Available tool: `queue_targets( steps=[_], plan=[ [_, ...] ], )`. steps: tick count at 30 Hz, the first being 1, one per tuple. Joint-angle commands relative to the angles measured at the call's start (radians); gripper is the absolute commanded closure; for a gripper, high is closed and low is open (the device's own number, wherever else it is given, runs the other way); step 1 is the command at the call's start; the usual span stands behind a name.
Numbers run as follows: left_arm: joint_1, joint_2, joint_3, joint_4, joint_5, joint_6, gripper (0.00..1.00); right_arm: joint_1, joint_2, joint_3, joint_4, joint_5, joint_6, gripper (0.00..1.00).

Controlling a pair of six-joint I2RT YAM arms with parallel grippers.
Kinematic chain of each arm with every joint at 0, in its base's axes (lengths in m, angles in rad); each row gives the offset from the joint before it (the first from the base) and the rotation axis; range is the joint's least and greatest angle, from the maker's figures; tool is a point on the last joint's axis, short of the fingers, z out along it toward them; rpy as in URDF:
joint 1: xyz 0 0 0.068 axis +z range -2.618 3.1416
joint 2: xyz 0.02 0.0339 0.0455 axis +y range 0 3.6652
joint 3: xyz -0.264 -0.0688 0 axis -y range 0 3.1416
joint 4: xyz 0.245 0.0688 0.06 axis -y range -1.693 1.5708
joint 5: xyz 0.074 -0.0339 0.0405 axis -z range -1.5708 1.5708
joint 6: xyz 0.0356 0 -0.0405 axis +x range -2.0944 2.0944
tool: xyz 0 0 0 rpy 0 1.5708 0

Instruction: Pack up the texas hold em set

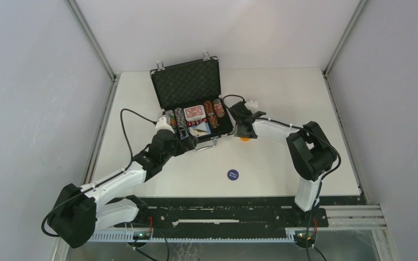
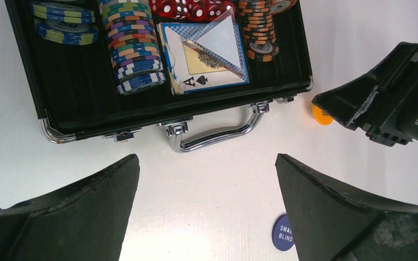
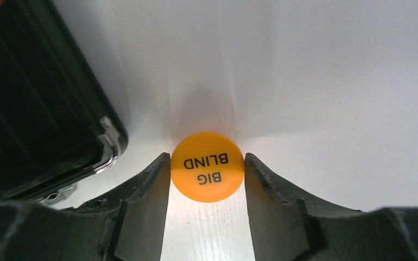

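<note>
From above, we see the open briefcase (image 1: pixel 188 81) far on the table (image 1: pixel 305 109), with the right gripper (image 1: pixel 244 134) over the orange disc (image 1: pixel 245 139) just right of its near corner. The left wrist view shows the left gripper (image 2: pixel 207 163) spread wide, just near of the handle (image 2: pixel 217 130). In the right wrist view, both fingers (image 3: pixel 152 185) touch the disc's edges, clamping it.

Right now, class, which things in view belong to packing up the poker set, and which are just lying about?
Belongs: open black briefcase, striped chips, blue card deck, red dice, orange Big Blind button, blue Small Blind button.
Lying about: only the white table and a black cable.
</note>
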Motion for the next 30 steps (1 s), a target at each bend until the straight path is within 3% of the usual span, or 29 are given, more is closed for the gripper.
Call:
queue_targets(
  steps=[1, 13, 30],
  plan=[
    [-0.004, -0.018, 0.023, 0.028, -0.002, 0.008, 0.00, 0.014, -0.083, 0.007, 0.008, 0.028, 0.002, 0.44],
    [-0.004, -0.019, 0.023, 0.029, 0.000, 0.008, 0.00, 0.094, -0.053, 0.143, -0.046, 0.043, -0.015, 0.43],
    [-0.004, -0.035, 0.017, 0.029, -0.004, 0.008, 0.00, 0.211, 0.224, 0.572, -0.166, 0.030, -0.072, 0.43]
  ],
)
